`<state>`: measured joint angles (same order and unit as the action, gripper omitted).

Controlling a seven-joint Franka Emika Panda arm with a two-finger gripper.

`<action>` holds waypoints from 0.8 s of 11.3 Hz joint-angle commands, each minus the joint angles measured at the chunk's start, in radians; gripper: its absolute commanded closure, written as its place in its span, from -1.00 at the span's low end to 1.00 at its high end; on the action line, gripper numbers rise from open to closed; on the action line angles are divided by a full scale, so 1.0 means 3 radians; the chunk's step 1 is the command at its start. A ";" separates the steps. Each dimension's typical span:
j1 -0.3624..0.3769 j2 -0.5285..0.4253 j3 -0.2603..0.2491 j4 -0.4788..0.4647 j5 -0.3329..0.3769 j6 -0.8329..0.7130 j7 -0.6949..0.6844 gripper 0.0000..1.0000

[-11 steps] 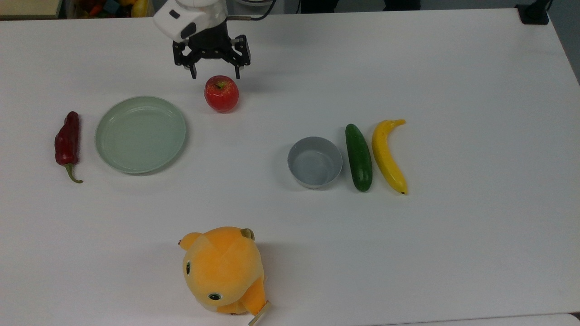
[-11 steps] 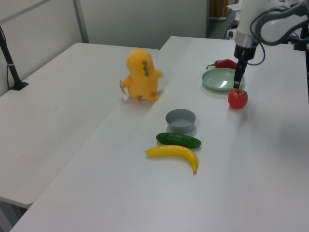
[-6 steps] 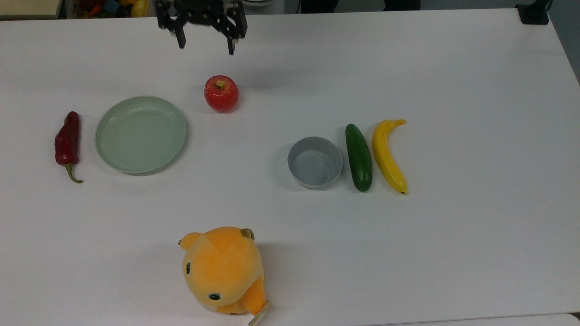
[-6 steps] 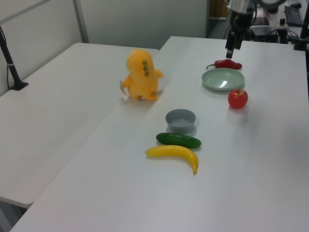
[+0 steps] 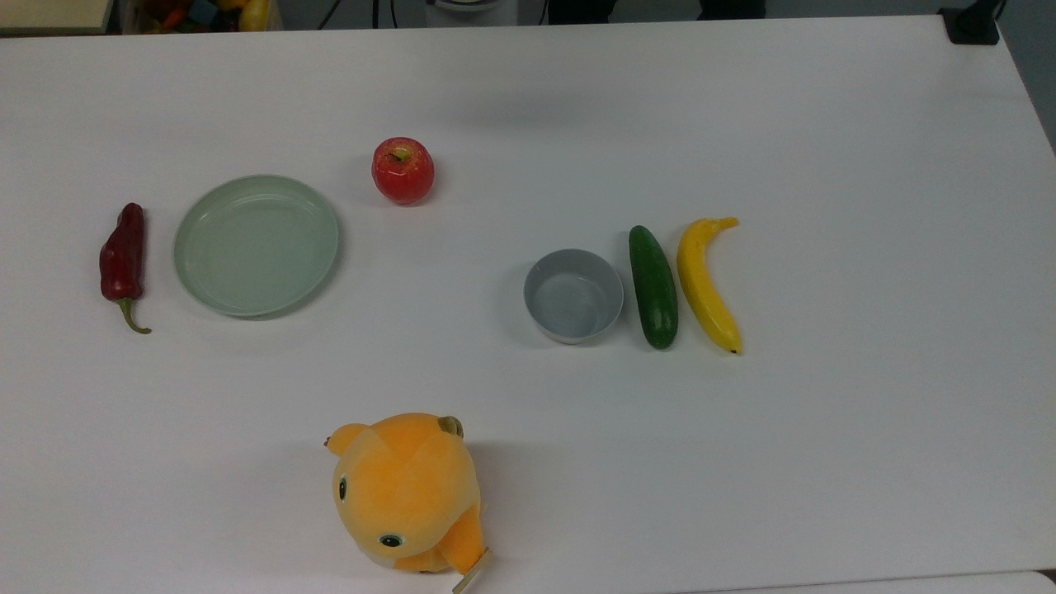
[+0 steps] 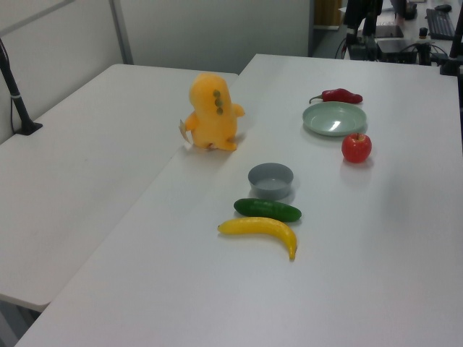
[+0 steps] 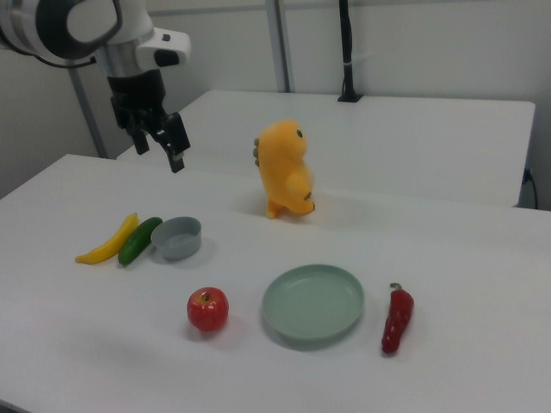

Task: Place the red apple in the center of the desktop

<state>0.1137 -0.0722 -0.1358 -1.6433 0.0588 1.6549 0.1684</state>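
The arm's last links are glossy white rounded shells, with a wide dark grey ring set into the big joint at the right view's 10 o'clock corner. A smaller white housing juts sideways from the wrist and carries a dark oval inset on its face. Below it sits a black cylindrical flange, and under that the black gripper (image 7: 160,143), an angular body of open linkage bars. Its two fingers (image 7: 176,148) are slim black prongs, splayed apart, the one toward 3 o'clock ending in a paler tip.
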 commanded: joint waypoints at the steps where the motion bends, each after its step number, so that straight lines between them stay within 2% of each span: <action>1: -0.0169 -0.0031 0.0364 0.0073 0.0034 -0.0178 0.0165 -1.00; 2: -0.0225 -0.0020 0.0477 0.0068 0.0034 -0.0158 0.0160 -1.00; 3: -0.0236 -0.0015 0.0514 0.0027 0.0029 -0.0152 0.0109 -1.00; 9: -0.0241 0.0067 0.0463 -0.0039 0.0019 0.0282 -0.0723 -1.00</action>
<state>0.0514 -0.0490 0.0053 -1.6360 0.0586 1.7057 0.0584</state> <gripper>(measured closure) 0.000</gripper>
